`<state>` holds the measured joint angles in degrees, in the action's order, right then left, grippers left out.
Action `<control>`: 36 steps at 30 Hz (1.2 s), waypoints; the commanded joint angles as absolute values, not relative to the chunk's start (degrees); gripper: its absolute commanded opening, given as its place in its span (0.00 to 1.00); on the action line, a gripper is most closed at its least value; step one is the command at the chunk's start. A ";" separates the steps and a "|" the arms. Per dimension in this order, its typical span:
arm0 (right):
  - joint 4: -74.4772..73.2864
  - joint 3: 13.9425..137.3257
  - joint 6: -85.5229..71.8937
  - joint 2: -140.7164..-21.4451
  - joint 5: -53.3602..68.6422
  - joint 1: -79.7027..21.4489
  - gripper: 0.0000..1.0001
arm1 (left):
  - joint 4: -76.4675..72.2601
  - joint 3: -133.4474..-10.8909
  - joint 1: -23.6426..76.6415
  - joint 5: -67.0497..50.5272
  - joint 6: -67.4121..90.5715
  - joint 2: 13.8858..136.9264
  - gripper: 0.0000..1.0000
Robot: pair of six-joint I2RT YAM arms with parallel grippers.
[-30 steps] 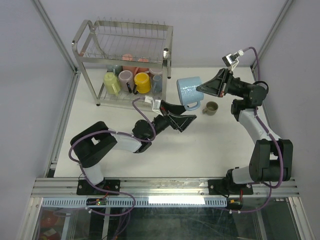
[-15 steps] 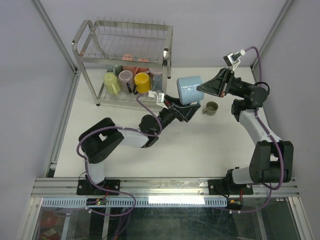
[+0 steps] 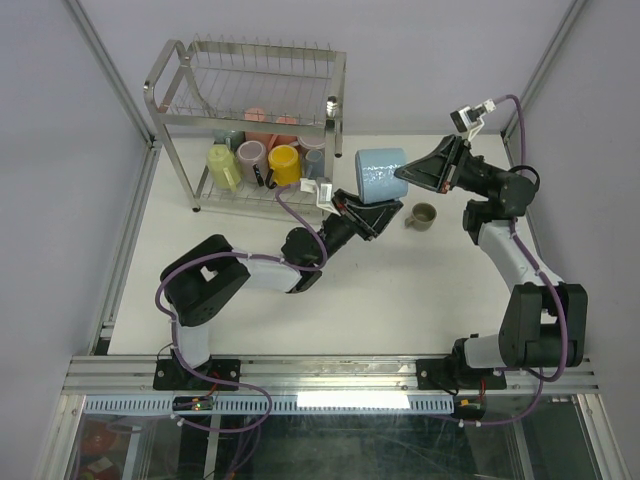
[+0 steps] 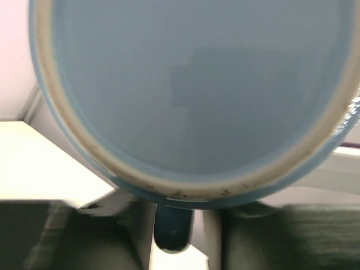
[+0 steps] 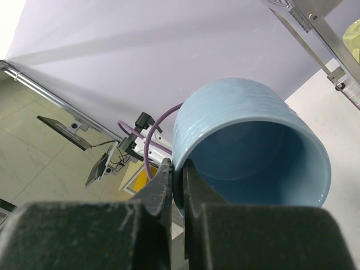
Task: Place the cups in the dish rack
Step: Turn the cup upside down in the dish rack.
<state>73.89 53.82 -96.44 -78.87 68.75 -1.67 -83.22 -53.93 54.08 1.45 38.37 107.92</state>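
Note:
A light blue cup (image 3: pixel 380 172) hangs in the air right of the dish rack (image 3: pixel 160 92), held by my right gripper. My right gripper (image 3: pixel 402 175) is shut on its rim, one finger inside and one outside (image 5: pixel 179 180). My left gripper (image 3: pixel 370 216) reaches up from below and is closing on the cup's dark blue handle (image 4: pixel 173 230), which sits between its fingers; the cup's base (image 4: pixel 191 84) fills that view. A small olive cup (image 3: pixel 422 215) stands on the table under the right arm. Yellow (image 3: pixel 284 165), pale green (image 3: pixel 222 165) and lilac (image 3: pixel 251 157) cups sit on the rack's lower shelf.
Two salmon cups (image 3: pixel 256 116) show at the back of the lower shelf. The rack's upper wire shelf (image 3: pixel 250 75) holds nothing. Metal frame posts (image 3: pixel 120 90) bound the white table (image 3: pixel 420 290) on both sides.
My left arm has swung up and right under the blue cup, and its jaws have closed in on the handle. The right gripper has kept its hold, barely moving.

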 commanded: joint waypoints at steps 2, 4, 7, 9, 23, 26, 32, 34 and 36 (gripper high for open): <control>78.71 53.87 -96.33 -74.12 65.10 -1.93 0.00 | -100.05 -56.10 54.44 1.97 37.81 106.61 0.14; 78.00 53.61 -95.84 -73.97 65.08 -1.80 0.00 | -100.05 -55.80 54.25 1.61 37.68 106.00 0.00; 76.28 52.94 -94.56 -73.23 65.23 -1.54 0.00 | -100.05 -54.83 54.14 1.37 37.19 105.04 0.00; 74.20 52.26 -93.09 -72.56 65.33 -1.55 0.00 | -100.10 -54.36 54.00 0.60 37.05 104.46 0.00; 64.05 50.61 -83.22 -70.03 66.32 -1.27 0.39 | -100.08 -48.34 52.82 -1.33 36.37 99.81 0.00; 63.20 50.41 -82.44 -69.58 66.48 -1.20 0.54 | -100.06 -46.57 52.21 -2.05 36.43 98.51 0.00; 61.69 49.80 -80.52 -69.03 66.74 -1.22 0.75 | -100.03 -41.91 51.47 -2.96 35.92 94.12 0.00; 60.60 49.55 -79.54 -68.84 66.81 -1.21 0.79 | -100.08 -40.34 51.29 -3.35 35.58 92.50 0.00; 59.16 49.26 -78.25 -68.66 66.94 -1.20 0.82 | -100.09 -38.79 50.97 -3.73 35.34 90.79 0.00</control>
<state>60.71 49.80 -81.67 -70.63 67.05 -1.32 -83.55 -39.70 51.62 -2.02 37.34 97.97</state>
